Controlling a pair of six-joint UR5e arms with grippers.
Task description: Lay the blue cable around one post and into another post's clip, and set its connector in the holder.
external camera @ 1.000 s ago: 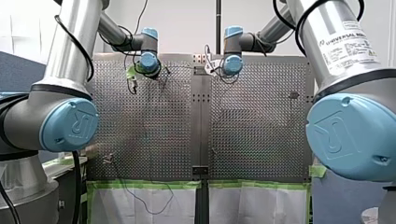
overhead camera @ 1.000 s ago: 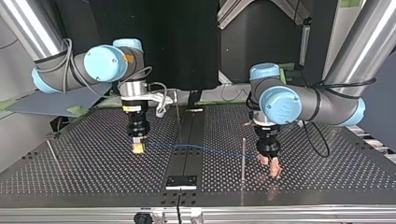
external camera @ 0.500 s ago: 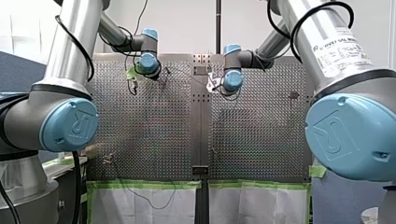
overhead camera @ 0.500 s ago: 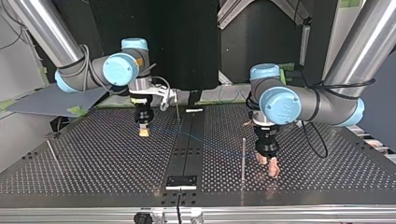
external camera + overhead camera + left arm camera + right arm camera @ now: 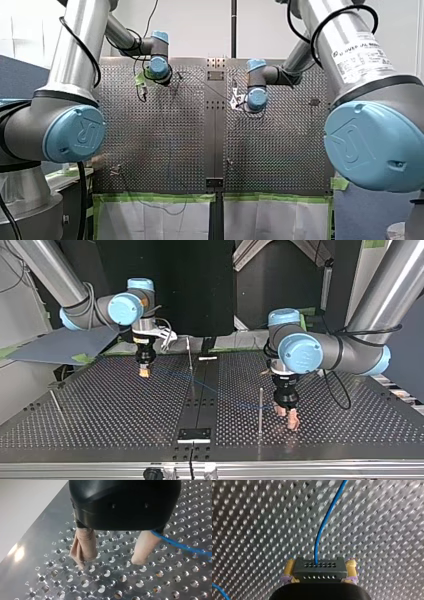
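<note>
In the right wrist view my right gripper [image 5: 320, 576] is shut on the black connector [image 5: 320, 568], yellow pads at both its ends. The blue cable [image 5: 324, 525] leaves the connector and runs ahead over the perforated plate. In the top view my right gripper [image 5: 144, 372] hangs at the left, and the cable [image 5: 220, 392] slants from it to a thin post [image 5: 260, 407] beside my left gripper [image 5: 289, 419]. In the left wrist view my left gripper [image 5: 108, 562] is open just above the plate with nothing between its beige fingers [image 5: 83, 546]. The cable [image 5: 182, 546] passes outside one finger.
A second thin post [image 5: 189, 365] stands near the centre strip by the cable's path. A leaning rod [image 5: 56, 402] is at the top view's left. A small black plate [image 5: 194, 434] lies on the centre strip near the front edge. Dark wires [image 5: 160, 210] hang off the table edge.
My right gripper has carried the connector away from the top view's camera, toward the arms' side of the table. The cable now runs slantwise. My left gripper has stayed put.
</note>
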